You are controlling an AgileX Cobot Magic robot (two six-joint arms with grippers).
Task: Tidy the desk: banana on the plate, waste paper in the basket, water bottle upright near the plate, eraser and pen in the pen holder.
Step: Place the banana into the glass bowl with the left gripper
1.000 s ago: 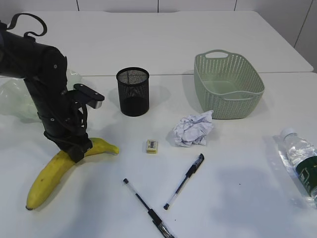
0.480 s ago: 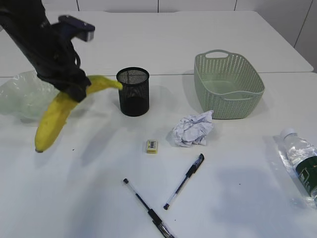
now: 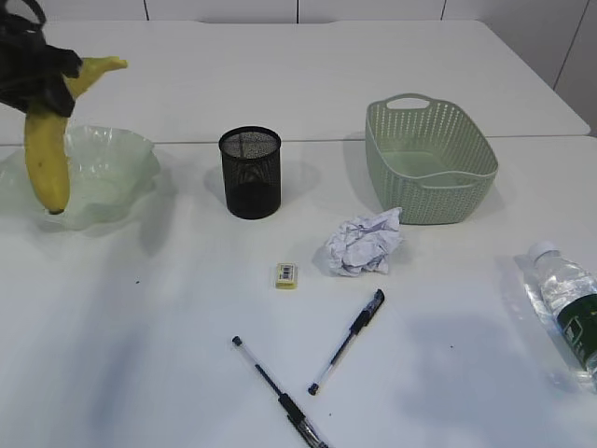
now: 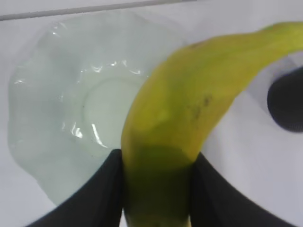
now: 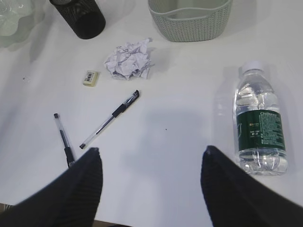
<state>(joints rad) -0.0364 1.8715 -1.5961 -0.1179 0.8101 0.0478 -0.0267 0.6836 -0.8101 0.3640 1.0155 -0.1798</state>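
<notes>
The left gripper's (image 4: 158,189) fingers (image 4: 94,194) are clamped on the banana (image 3: 45,149) close to its stem end, one dark pad on each side of the fruit in the left wrist view. The right gripper's (image 5: 150,184) fingers (image 5: 78,184) stand wide apart with nothing between them, hanging over bare table.

The relation that matters is banana to plate. The banana hangs nearly upright, stem up and blunt tip down, its tip over the near left part of the glass plate (image 3: 112,173) and not yet resting in it. In the left wrist view the plate's centre lies to the left of the fruit. My judgement is that the banana needs bringing over the middle and lowering until it lies flat in the dish. The left arm has this job; the right arm is well away on the other side.

Counted from largest to smallest:
- one green basket (image 3: 431,173), empty
- one glass plate
- one water bottle (image 3: 571,303), lying on its side at the right edge, nearest the right arm
- one banana
- one black mesh pen holder (image 3: 250,173)
- one ball of waste paper (image 3: 364,245), just in front of the basket
- two pens (image 3: 347,342), lying near each other at the front, apart
- one eraser (image 3: 285,274), between the pen holder and the pens
</notes>
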